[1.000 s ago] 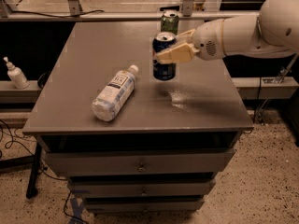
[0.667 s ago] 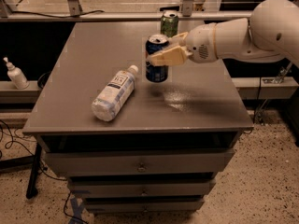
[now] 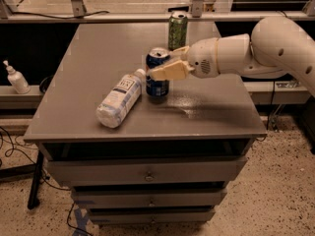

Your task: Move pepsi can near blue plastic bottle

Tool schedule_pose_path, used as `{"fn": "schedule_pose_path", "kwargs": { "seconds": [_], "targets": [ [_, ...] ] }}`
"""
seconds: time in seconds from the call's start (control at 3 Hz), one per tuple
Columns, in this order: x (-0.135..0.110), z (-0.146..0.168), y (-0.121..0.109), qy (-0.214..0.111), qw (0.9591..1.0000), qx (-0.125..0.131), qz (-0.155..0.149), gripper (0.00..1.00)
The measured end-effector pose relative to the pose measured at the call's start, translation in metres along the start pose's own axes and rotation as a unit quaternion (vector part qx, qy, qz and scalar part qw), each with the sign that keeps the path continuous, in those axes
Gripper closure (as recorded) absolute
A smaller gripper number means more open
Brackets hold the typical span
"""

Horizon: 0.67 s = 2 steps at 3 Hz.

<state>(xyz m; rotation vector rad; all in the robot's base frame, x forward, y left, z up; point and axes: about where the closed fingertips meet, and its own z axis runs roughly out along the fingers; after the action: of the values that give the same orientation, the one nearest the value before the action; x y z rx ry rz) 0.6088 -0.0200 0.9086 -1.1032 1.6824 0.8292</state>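
Observation:
The pepsi can (image 3: 156,85) is dark blue with a silver top and stands upright on the grey table (image 3: 98,58), just right of the cap end of the blue plastic bottle (image 3: 119,101). The bottle is clear pale blue with a white label and lies on its side. My gripper (image 3: 165,68) reaches in from the right on the white arm and is shut on the can's upper part, with a tan finger (image 3: 167,72) across its front.
A green can (image 3: 177,30) stands upright at the back of the table, behind my gripper. A white pump bottle (image 3: 15,77) stands on a low shelf to the left. The table has drawers below and its front edge is near.
My gripper has carried the pepsi can left and down, from above the table's middle right to beside the bottle's cap end. The bottle and green can have not moved.

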Motion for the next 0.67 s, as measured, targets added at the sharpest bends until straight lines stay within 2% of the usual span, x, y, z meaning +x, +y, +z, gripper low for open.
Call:
{"fn": "schedule_pose_path", "kwargs": {
  "seconds": [0.33, 0.67],
  "targets": [
    [0.0054, 0.0096, 0.0058, -0.007, 0.9999, -0.013, -0.005, 0.81],
    [0.0066, 0.0107, 0.0078, -0.015, 0.9997, -0.013, -0.015, 0.59]
  ]
}}
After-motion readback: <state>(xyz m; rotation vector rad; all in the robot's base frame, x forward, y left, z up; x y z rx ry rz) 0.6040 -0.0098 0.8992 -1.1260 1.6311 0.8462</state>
